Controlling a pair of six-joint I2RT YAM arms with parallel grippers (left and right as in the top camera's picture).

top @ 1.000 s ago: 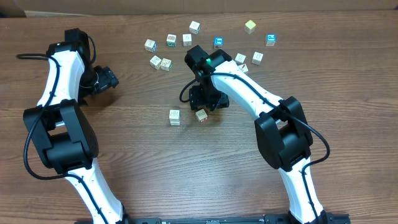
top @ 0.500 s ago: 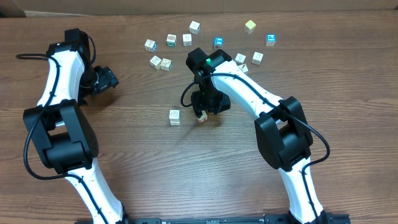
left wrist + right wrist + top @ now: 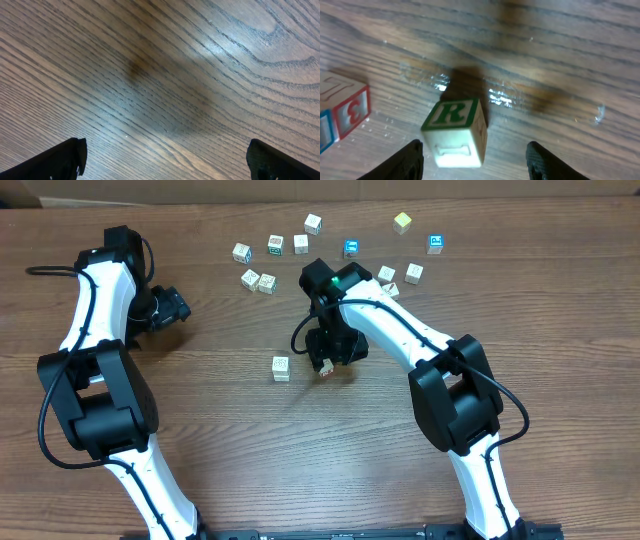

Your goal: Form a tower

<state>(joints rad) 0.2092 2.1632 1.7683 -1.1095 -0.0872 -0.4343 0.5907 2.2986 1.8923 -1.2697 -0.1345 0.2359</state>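
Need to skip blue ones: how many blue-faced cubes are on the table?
2. One blue-faced cube sits just beyond the right arm; the other lies near the yellow cube. The arm may hide more.

A yellow cube (image 3: 402, 222) is sitting near the far edge of the brown wooden table (image 3: 250, 450). One blue cube (image 3: 435, 244) is sitting just to its right and a bit nearer. Another blue cube (image 3: 351, 248) is sitting off to its left. The table is shining a little where light is hitting it.

Pale wooden cube (image 3: 455, 132), green R on one side, alone and unstacked; second cube (image 3: 347, 107), red 3, apart on bench (image 3: 560, 60).
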